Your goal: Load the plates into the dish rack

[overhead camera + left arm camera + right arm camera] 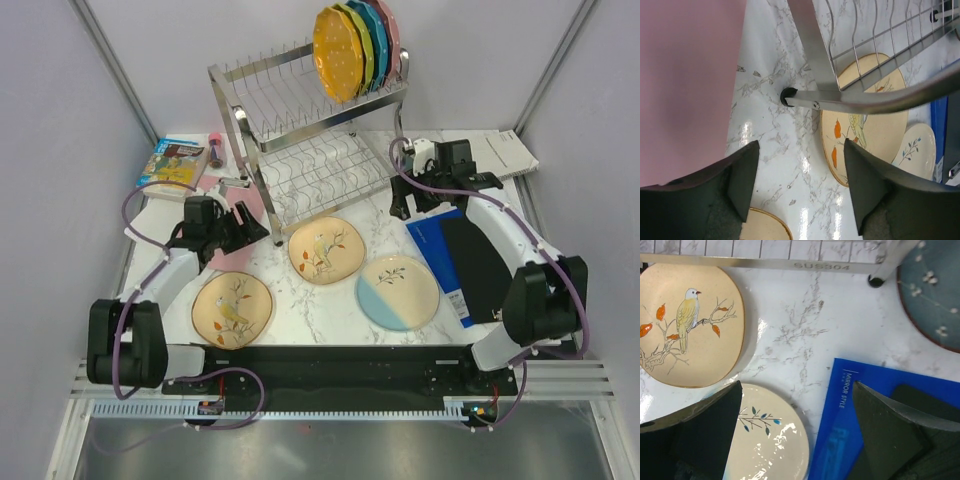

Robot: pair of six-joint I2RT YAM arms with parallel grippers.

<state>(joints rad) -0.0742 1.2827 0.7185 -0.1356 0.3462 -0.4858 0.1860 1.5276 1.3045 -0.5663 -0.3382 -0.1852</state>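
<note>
A book (175, 163) lies at the far left, out of the work area. The left gripper (800, 165) hangs released and empty beside a pink sheet (685, 85), facing the rack's front leg. We judge it staged for a pick, not committed. The near bird plate (232, 309) lies flat below it.

The rack (300, 130) stands at the back. Coloured plates (355, 45) stand between prongs on its upper tier, and none of the task's plates is loaded. The middle bird plate (326, 249) lies flat just before the rack, with the blue-cream plate (397, 291) beside it.

The right gripper (797, 405) is spread wide and empty above that plate and a blue folder (840, 440). The teal plate (935, 300) lies right of the rack's leg.

The table (315, 310) is glossy and marble-patterned, and plain pale walls (60, 150) enclose it.
</note>
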